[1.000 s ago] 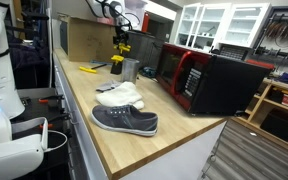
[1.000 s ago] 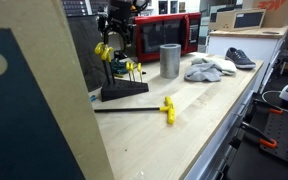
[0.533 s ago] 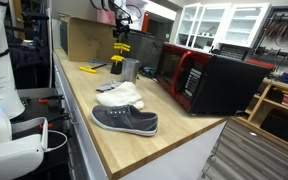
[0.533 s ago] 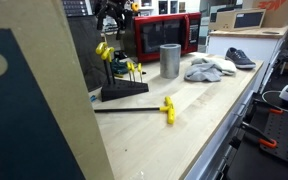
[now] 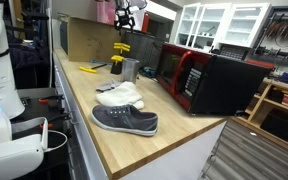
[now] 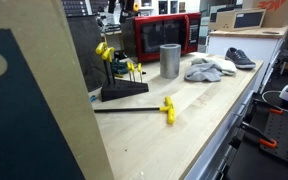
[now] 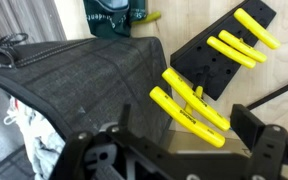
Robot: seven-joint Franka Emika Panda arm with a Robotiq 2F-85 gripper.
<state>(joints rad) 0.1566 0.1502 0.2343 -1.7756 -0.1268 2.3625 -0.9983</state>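
Pincer (image 7: pixel 174 142), wrist view: jaws spread wide apart and holding nothing; its dark fingers (image 7: pixel 256 130) frame the lower edge of the view, with the tools below seen between them.

In an exterior view the pincer (image 5: pixel 127 11) hangs high above the far end of the tabletop (image 5: pixel 134 150), well clear of everything on it.

Nearest below it is the black rack (image 7: pixel 227 55), which carries a row of yellow-handled tools (image 7: pixel 189 108); the handles lie side by side in the wrist view; in both exterior views the rack (image 5: pixel 119 62) (image 6: pixel 124 91) stands on the tabletop near the wall end, with the yellow handles (image 6: pixel 106 52) rising above its base.

Just beside the rack stands a grey cylinder (image 5: pixel 131 69) (image 6: pixel 170 60), upright; in the wrist view a dark fabric bin fills the left and centre.

Beyond the cylinder lies a white cloth (image 5: pixel 121 95) (image 6: pixel 209 68), crumpled; past it lies a grey shoe (image 5: pixel 124 121) (image 6: pixel 239 57), sole down.

A loose yellow-handled tool (image 6: pixel 167 108) lies flat on the tabletop in front of the rack; its long dark shaft points away from the cylinder.

A red and black microwave (image 5: pixel 199 82) (image 6: pixel 164 35) sits behind the cylinder; a cardboard box (image 5: pixel 84 38) stands against the wall.
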